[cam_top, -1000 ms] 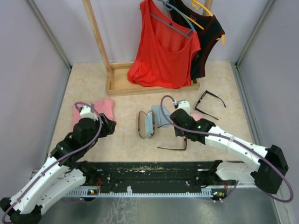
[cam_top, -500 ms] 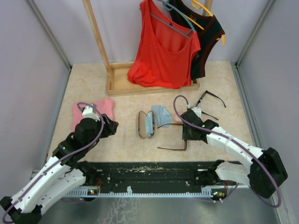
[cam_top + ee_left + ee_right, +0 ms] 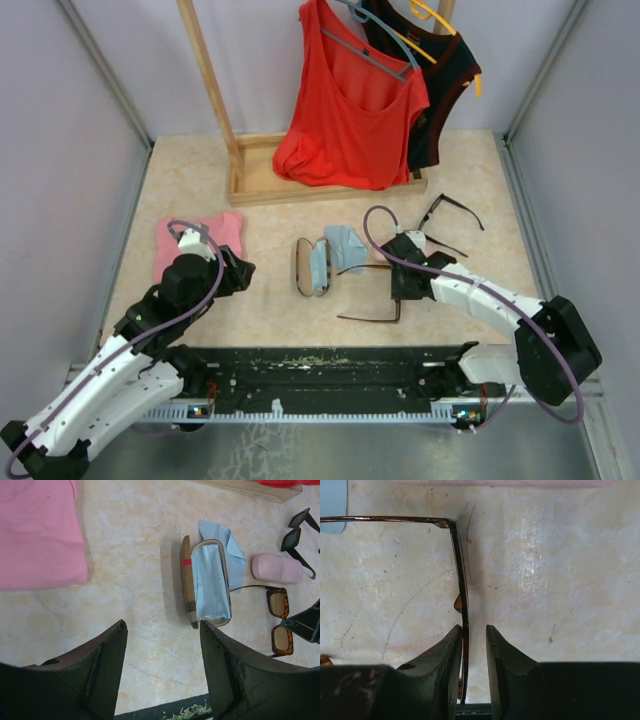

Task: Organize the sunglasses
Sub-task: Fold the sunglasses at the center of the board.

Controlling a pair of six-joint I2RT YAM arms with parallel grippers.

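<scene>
The slim reddish-brown sunglasses [image 3: 372, 317] lie unfolded right of the open plaid case, lenses [image 3: 278, 602] toward my right arm. My right gripper [image 3: 405, 285] is down over their front frame [image 3: 461, 570]. Its jaws [image 3: 474, 627] straddle the frame: the left finger touches it and a gap shows at the right finger, so the gripper is open. The black sunglasses [image 3: 450, 215] lie unfolded at the back right, also in the left wrist view [image 3: 295, 535]. My left gripper [image 3: 240, 270] hovers open over bare table [image 3: 162, 622], holding nothing.
An open brown plaid case [image 3: 313, 265] with a folded blue cloth inside lies in the middle, a blue cloth [image 3: 348, 245] beside it. A pink case [image 3: 276, 568] sits near the right arm. A pink cloth [image 3: 233, 221] lies left. A wooden rack base [image 3: 260, 185] with hanging garments stands behind.
My right gripper moved right, away from the plaid case, came down over the reddish-brown sunglasses' frame, and its jaws narrowed. The left arm barely moved.
</scene>
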